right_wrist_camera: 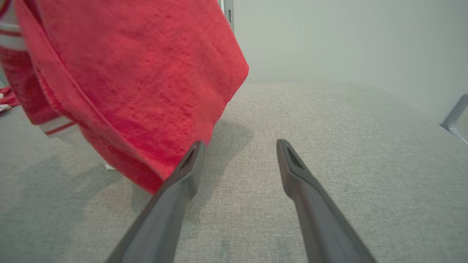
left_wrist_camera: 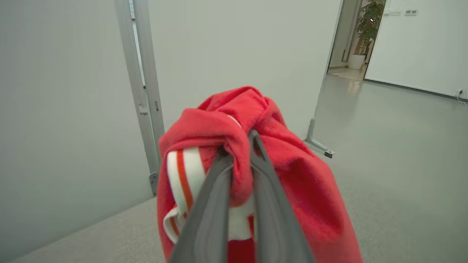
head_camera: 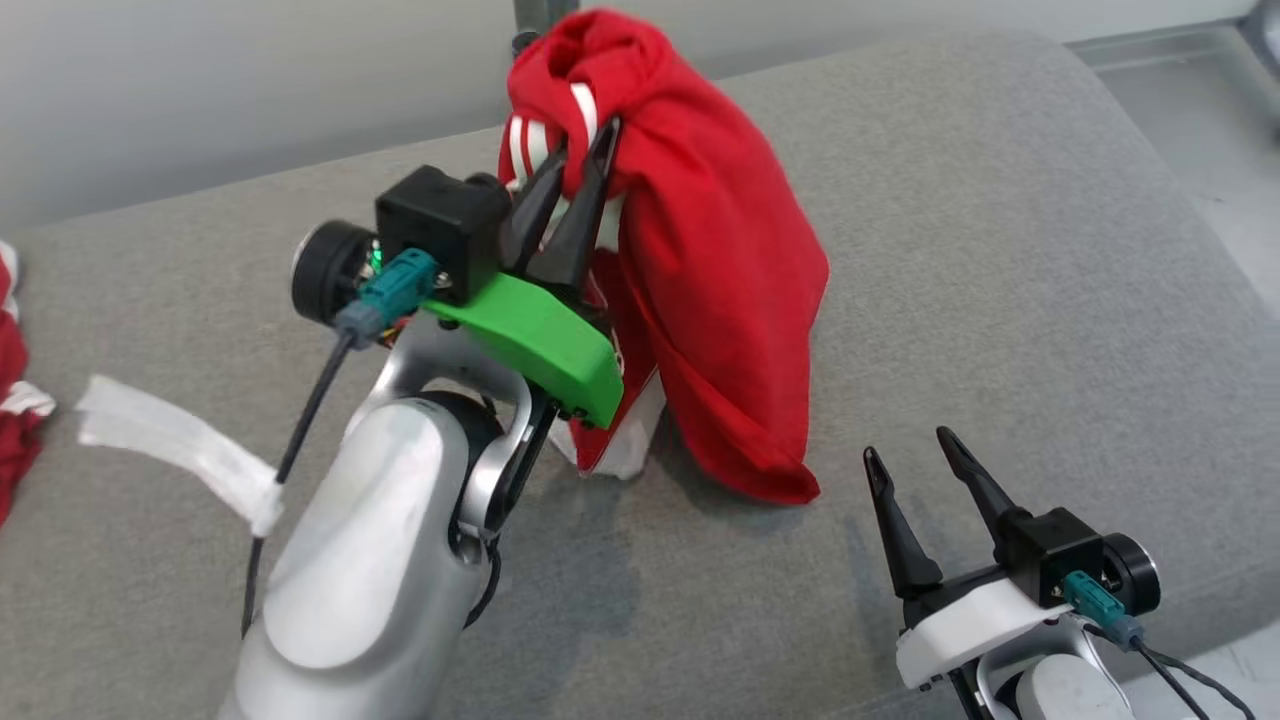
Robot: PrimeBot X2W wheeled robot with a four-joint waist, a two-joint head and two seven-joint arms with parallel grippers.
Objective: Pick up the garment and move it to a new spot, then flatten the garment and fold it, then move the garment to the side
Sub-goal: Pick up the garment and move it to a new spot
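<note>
A red garment [head_camera: 710, 270] with white and red striped trim hangs bunched above the grey surface [head_camera: 1000, 260]. My left gripper [head_camera: 585, 150] is shut on a fold near its top, lifting it; the left wrist view shows the fingers pinching the garment [left_wrist_camera: 237, 160]. Its lower edge droops close to the surface, and I cannot tell if it touches. My right gripper [head_camera: 912, 445] stands open low at the right, just right of the hanging garment [right_wrist_camera: 128, 84], with nothing between its fingers.
More red and white cloth [head_camera: 15, 400] lies at the far left edge of the grey surface. A white strip [head_camera: 180, 450] hangs from my left arm's cable. A wall and metal post [left_wrist_camera: 142, 87] stand behind; bare floor [left_wrist_camera: 402, 146] lies to the right.
</note>
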